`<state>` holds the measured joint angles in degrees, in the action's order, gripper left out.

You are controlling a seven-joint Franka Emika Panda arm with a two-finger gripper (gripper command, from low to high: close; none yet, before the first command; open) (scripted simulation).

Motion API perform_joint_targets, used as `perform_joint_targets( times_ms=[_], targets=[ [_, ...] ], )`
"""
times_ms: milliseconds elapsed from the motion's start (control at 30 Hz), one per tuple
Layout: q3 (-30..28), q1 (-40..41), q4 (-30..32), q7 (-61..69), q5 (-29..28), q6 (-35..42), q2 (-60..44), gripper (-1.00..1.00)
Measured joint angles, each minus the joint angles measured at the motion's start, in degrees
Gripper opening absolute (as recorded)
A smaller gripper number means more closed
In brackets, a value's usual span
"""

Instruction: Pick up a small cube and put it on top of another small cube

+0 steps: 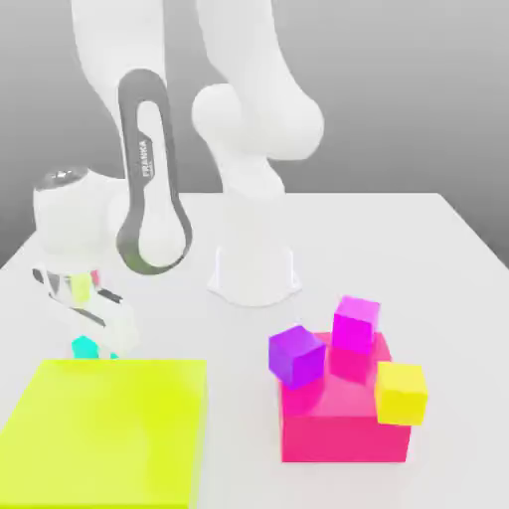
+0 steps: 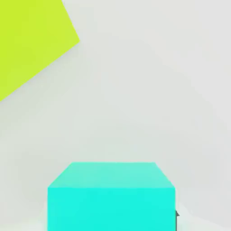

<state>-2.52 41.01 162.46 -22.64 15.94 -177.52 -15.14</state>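
gripper [image 1: 99, 350]: closed on the small cyan cube [image 2: 111, 210], just beyond the lime block [image 1: 107, 432] in the exterior view
small cyan cube: in the grip, low beside the lime block's far edge; whether it touches the table [image 1: 447, 260] I cannot tell
grip check: let the pads settle squarely on opposite faces before any lift; an off-centre pinch could let the cube pivot
lift: go straight up first, well above the lime block's top, as a sideways start could knock its near corner
carry: travel level past the lime block towards the exterior view's right, slowly enough that the cube does not swing or slip
arm [image 1: 154, 174]: reaches down to the gripper from above and beyond the lime block
writing: "FRANKA", the maker's name, running lengthwise on the arm's dark-edged link, above the lime block in the exterior view
possible supports: purple cube [image 1: 297, 356], magenta cube [image 1: 356, 323] and yellow cube [image 1: 401, 394], on the pinkish-red block [image 1: 343, 434], to the exterior view's right of the lime block; which is meant I cannot tell
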Motion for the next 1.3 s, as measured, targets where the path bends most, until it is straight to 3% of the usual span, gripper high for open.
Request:
perform_joint_targets(
  times_ms=[100,233,333,467,733,1167,1300],
  targets=[
    [-4.2,-3.5,0.9,-2.8,-3.4,3.7,4.6,-1.0],
    [-7.7,-4.2,2.6,-9.6,-12.8,9.6,12.3,-1.0],
    [-6.6,-3.8,3.0,-15.9,-17.4,13.7,16.7,-1.0],
    [-2.3,-7.9,2.3,-26.1,-19.2,18.3,20.5,-1.0],
    [7.4,-15.0,0.8,-43.0,-16.2,27.1,27.8,-1.0],
    [22.0,-29.5,-1.9,-65.4,-4.0,41.8,40.8,-1.0],
    [24.5,-29.8,-0.5,-67.8,-3.5,35.7,36.1,-1.0]
  ],
)
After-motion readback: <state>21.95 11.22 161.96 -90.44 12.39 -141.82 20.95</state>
